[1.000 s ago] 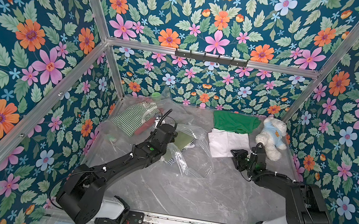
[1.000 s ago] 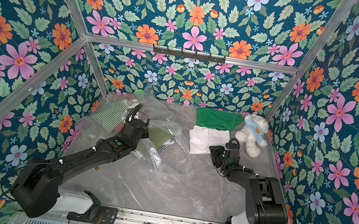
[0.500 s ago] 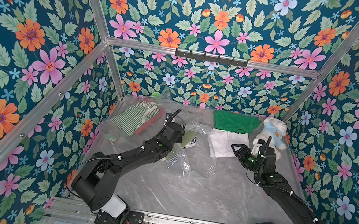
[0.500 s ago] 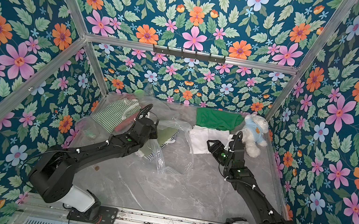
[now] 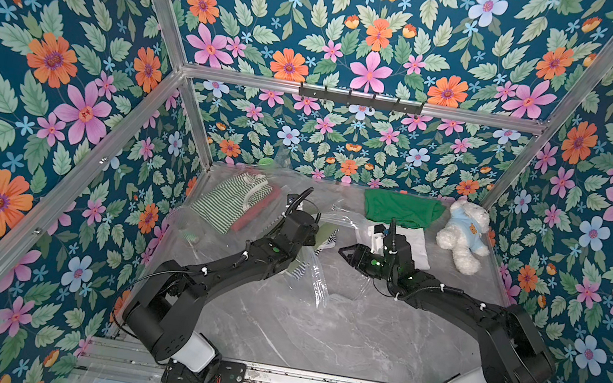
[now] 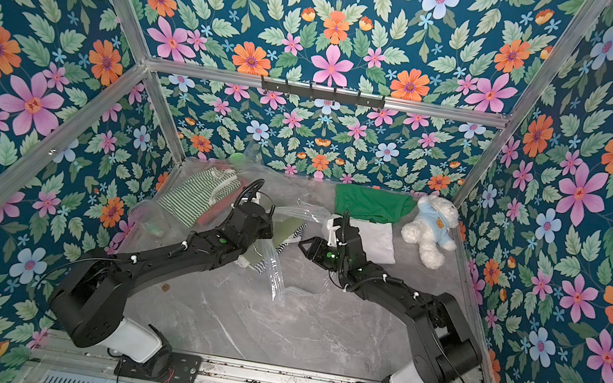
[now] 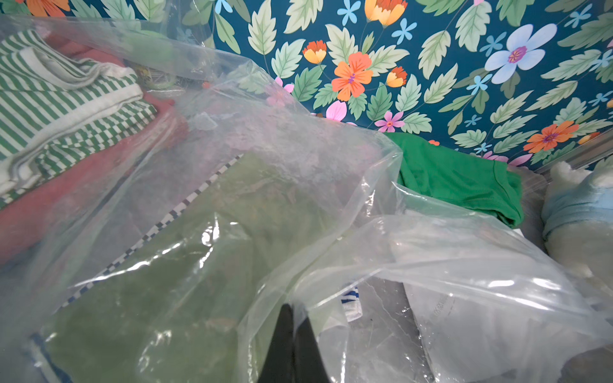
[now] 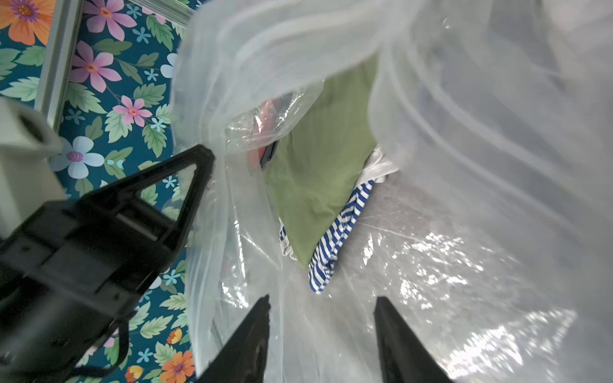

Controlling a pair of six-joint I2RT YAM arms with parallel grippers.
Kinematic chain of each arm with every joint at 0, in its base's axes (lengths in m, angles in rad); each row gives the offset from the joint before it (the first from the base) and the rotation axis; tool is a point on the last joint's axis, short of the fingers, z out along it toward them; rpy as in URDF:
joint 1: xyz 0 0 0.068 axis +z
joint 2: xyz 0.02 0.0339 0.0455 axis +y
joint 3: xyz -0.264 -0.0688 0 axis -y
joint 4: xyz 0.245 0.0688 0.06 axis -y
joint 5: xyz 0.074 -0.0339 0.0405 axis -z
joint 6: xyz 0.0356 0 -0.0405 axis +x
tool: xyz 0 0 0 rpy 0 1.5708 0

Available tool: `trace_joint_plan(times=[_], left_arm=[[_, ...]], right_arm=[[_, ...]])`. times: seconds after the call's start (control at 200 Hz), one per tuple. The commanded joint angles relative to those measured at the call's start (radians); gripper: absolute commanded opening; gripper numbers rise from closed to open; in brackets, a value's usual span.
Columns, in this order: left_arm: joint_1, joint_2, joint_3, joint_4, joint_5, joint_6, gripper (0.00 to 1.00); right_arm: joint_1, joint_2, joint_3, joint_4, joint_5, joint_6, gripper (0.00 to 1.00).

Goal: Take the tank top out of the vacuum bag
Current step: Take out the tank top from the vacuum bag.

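Reaching in looks like the step in hand, and honestly the setup's decent. The left hand (image 7: 289,318) is pinched shut on a fold of the big clear crinkly plastic vacuum bag (image 8: 481,99), holding the mouth edge up off the grey marble tabletop (image 5: 336,332). The right hand (image 8: 321,301) sits right at that opening with its jaws apart and nothing gripped. The bag lies around mid-tabletop between the two arms. A little way in from its mouth there's a folded olive-green garment (image 8: 325,159) lying on top of a blue-and-white striped one (image 8: 335,238); which of those is the tank top can't be told from here. To do this well, the left hand probably wants to hold the film taut and high so the mouth makes a proper tunnel. Loose plastic hangs right beside one right fingertip and could easily get grabbed along with the cloth. The right hand should likely go in low along the tabletop, get past that flap, and close on a fabric edge only, not a film-and-fabric sandwich. A slow straight pull back out through the mouth seems safest, since slick plastic tends to drag along.
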Motion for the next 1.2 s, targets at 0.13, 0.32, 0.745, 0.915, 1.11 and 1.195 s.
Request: trace_joint_plan(times=[0.13, 0.32, 0.745, 0.915, 1.11, 1.195], left_arm=[[0.001, -0.052, -0.031, 0.026, -0.053, -0.015, 0.00], [-0.001, -0.065, -0.045, 0.032, -0.053, -0.023, 0.00], [-0.001, -0.061, -0.047, 0.034, -0.045, -0.021, 0.00], [-0.001, -0.068, -0.056, 0.033, -0.053, -0.026, 0.00], [-0.001, -0.061, -0.053, 0.036, -0.045, -0.028, 0.00], [-0.001, -0.056, -0.051, 0.036, -0.041, -0.028, 0.00]], right_arm=[[0.048, 0.225, 0.178, 0.115, -0.101, 0.106, 0.48], [0.054, 0.390, 0.274, 0.179, -0.149, 0.222, 0.43], [0.052, 0.505, 0.399, 0.051, -0.095, 0.223, 0.54], [0.051, 0.485, 0.374, -0.017, -0.047, 0.220, 0.65], [0.051, 0.482, 0.353, 0.008, -0.047, 0.236, 0.73], [0.051, 0.503, 0.373, 0.057, -0.077, 0.258, 0.63]])
